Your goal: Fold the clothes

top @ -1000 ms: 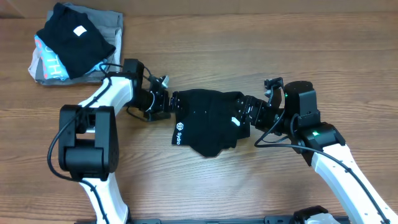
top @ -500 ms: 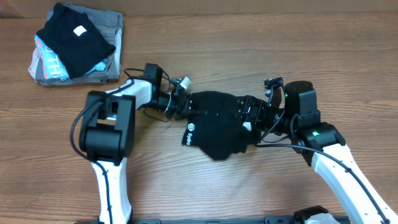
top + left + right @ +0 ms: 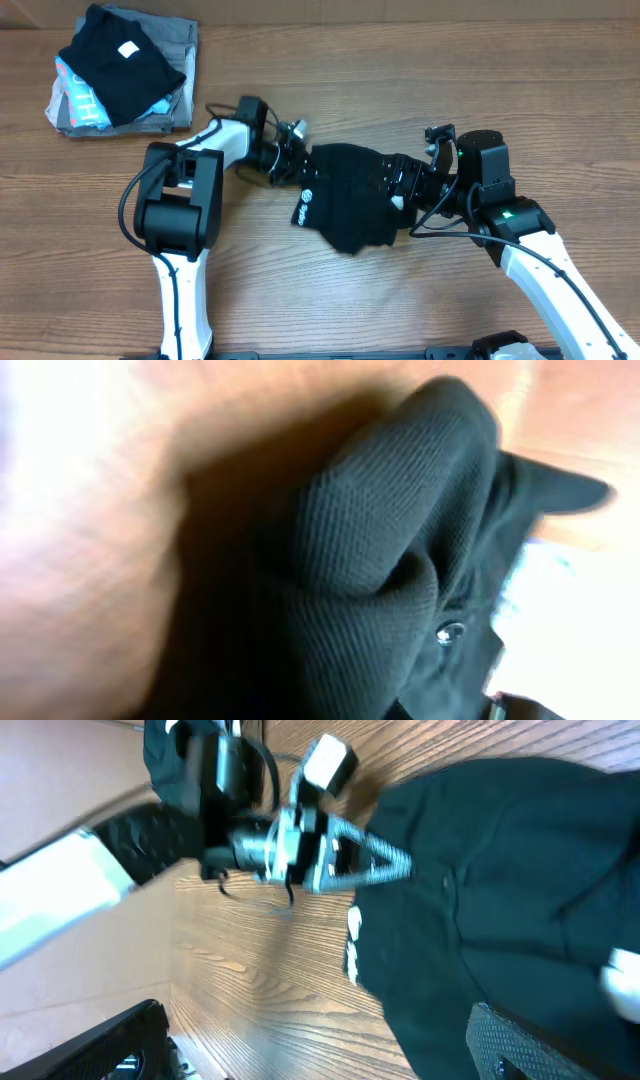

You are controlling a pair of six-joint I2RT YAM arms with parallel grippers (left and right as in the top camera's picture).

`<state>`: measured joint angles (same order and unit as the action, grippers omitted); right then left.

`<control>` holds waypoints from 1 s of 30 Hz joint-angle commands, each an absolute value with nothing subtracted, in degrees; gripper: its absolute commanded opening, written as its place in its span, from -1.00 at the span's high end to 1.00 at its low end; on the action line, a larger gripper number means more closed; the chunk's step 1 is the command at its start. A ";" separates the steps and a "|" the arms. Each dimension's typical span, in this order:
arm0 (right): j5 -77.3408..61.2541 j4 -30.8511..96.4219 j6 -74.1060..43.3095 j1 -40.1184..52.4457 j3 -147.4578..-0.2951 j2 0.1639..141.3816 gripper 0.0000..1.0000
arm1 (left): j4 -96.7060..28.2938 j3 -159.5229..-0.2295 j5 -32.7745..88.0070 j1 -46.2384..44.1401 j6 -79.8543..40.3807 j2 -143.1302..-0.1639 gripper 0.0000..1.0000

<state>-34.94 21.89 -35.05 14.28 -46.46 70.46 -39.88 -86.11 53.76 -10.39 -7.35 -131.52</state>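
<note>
Left tool: the left tool (image 3: 298, 168) has its fingers drawn together, pinching the 9 o'clock edge of the shirt (image 3: 345, 195); the right wrist view shows the tips (image 3: 398, 865) meeting on the cloth.
Right tool: the right tool (image 3: 398, 188) has its jaws wide apart and lies over the shirt's 3 o'clock edge.
Change, left tool: a second ago it stands spread wide at the shirt's edge; now it is closed on the cloth.
Change, shirt: the shirt now sits a little further toward 3 o'clock, and its white logo (image 3: 306, 198) has shifted up and that way with it.
Change, arms: the left arm's dark elbow block (image 3: 178, 200) has swung toward the shirt. The right arm (image 3: 520, 235) is in the same place.
Shirt: black and bunched, it lies at the middle of the worktop between the two tools. The left wrist view shows a raised hump of ribbed cloth (image 3: 380, 560) and a small button (image 3: 449, 631).
Worktop: brown wood grain (image 3: 330, 300).
Far corner: at 10 o'clock from the shirt, well apart from it, a folded black piece (image 3: 120, 55) with a white square label lies on a grey garment (image 3: 180, 40) and a light-blue garment (image 3: 80, 98).
Left arm pose: folded sharply, with the forearm reaching toward 3 o'clock, low over the wood.
Right arm pose: it rises from 5 o'clock, and its wrist points toward 9 o'clock.
</note>
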 commanded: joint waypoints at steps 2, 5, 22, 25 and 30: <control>-33.08 21.63 -34.04 14.11 -46.57 70.35 -1.00 | -44.07 -97.34 30.68 -7.25 -3.57 -133.71 0.92; -32.53 21.61 -34.04 14.04 -46.57 70.35 -1.00 | -47.44 -104.90 22.87 -5.56 -2.31 -133.71 0.92; -30.92 21.54 -34.09 14.04 -46.57 70.35 -1.00 | -65.23 -142.17 13.41 3.95 1.76 -133.71 0.92; -30.94 21.58 -34.09 14.06 -46.57 70.35 -1.00 | -65.80 -145.69 12.86 6.42 0.75 -133.71 0.92; -30.89 21.47 -34.09 14.06 -46.57 70.35 -1.00 | -66.17 -149.25 13.30 10.35 -0.34 -133.69 0.92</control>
